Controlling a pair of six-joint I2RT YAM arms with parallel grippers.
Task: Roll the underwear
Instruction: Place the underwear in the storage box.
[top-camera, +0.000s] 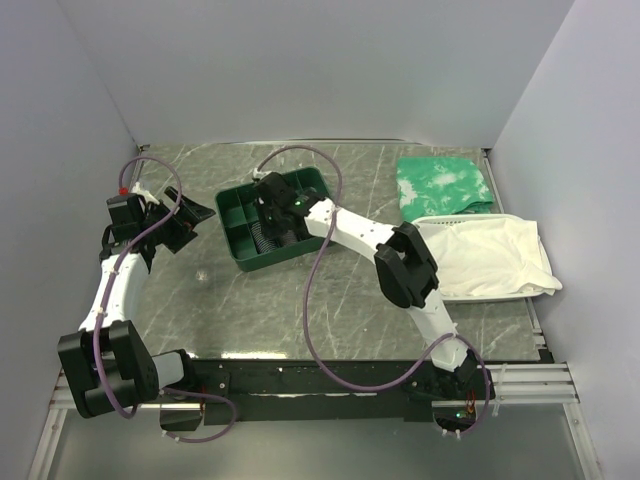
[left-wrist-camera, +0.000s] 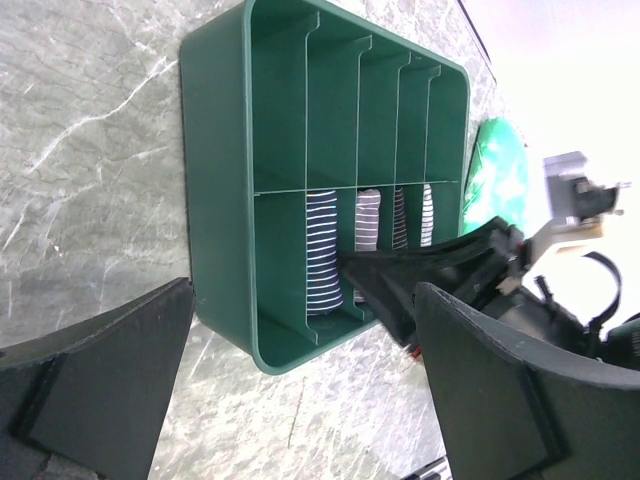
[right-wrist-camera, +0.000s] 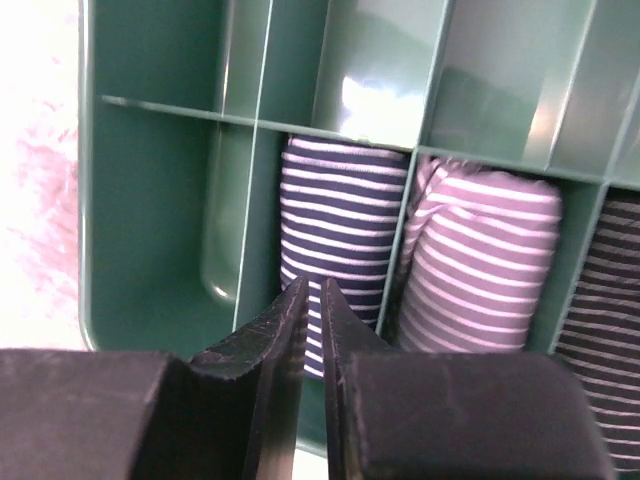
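The underwear (right-wrist-camera: 345, 200), a navy roll with light stripes, stands in a front compartment of the green divided tray (right-wrist-camera: 150, 300). It also shows in the left wrist view (left-wrist-camera: 322, 250) inside the tray (left-wrist-camera: 215, 150). My right gripper (right-wrist-camera: 312, 285) is shut and empty, its tips just above the near end of the roll; it reaches into the tray in the top view (top-camera: 272, 215). My left gripper (top-camera: 195, 215) is open and empty, hovering left of the tray (top-camera: 232, 212); in its own view the gripper (left-wrist-camera: 305, 290) faces the tray's near corner.
Beside the navy roll stand a paler striped roll (right-wrist-camera: 490, 260) and a dark striped one (right-wrist-camera: 610, 300). A green-and-white mottled cloth (top-camera: 445, 185) lies at the back right, with a large white cloth (top-camera: 490, 255) in front of it. Walls enclose the marble table (top-camera: 200, 300).
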